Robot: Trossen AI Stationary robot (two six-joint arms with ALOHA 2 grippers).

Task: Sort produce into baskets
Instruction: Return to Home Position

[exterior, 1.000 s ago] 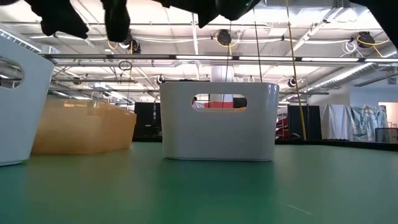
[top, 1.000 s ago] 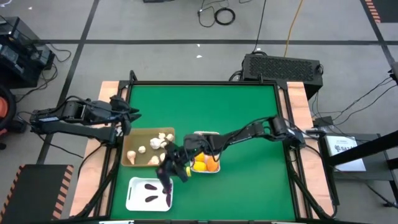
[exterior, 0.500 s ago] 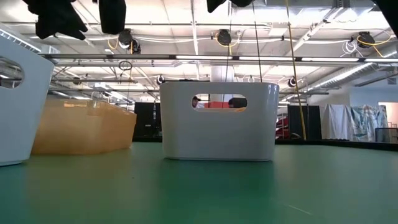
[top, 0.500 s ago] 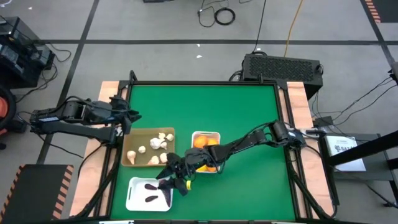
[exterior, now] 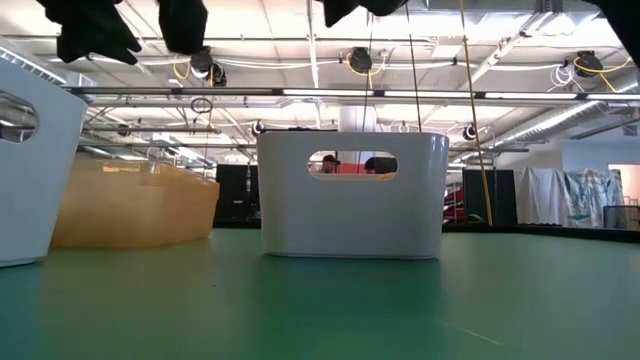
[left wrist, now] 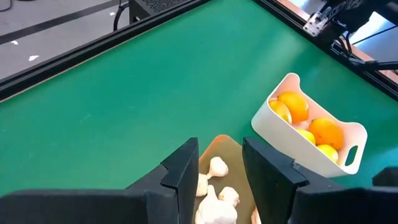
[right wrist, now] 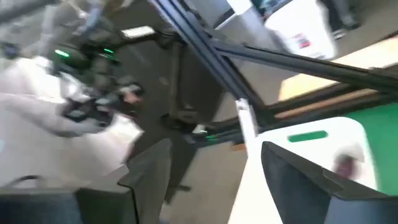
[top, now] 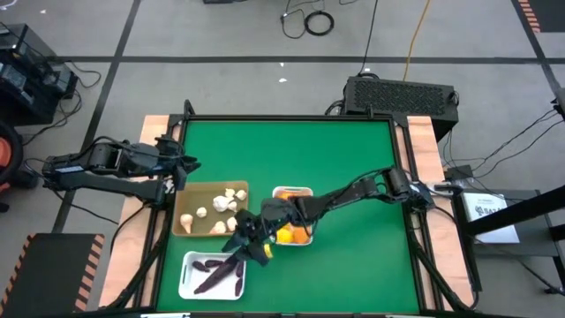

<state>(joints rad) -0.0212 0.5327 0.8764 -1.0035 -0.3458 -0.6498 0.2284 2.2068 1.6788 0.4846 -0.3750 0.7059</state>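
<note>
The green surface [top: 344, 159] stands in a workshop with cables on the floor, and it carries three trays close together near its front edge. Each kind of produce has a tray of its own, so the sorting looks finished. The garlic bulbs [top: 231, 196] lie in the tan tray [top: 199, 191], the oranges [left wrist: 323, 132] in the white tray [top: 291, 189] just beside it, and the purple eggplants [top: 210, 278] in the other white tray [top: 185, 265] at the front.

The right arm reaches across from its side. Its end effector [top: 240, 247] hangs between the orange tray and the eggplant tray, with its fingers spread wide and nothing between them. It is probably empty because the eggplants already lie in their tray, so what remains is likely only a pull back to rest.

The left end effector [top: 183, 164] waits beyond the tan tray, near the surface's left edge. Its fingers are slightly apart and it holds nothing.
</note>
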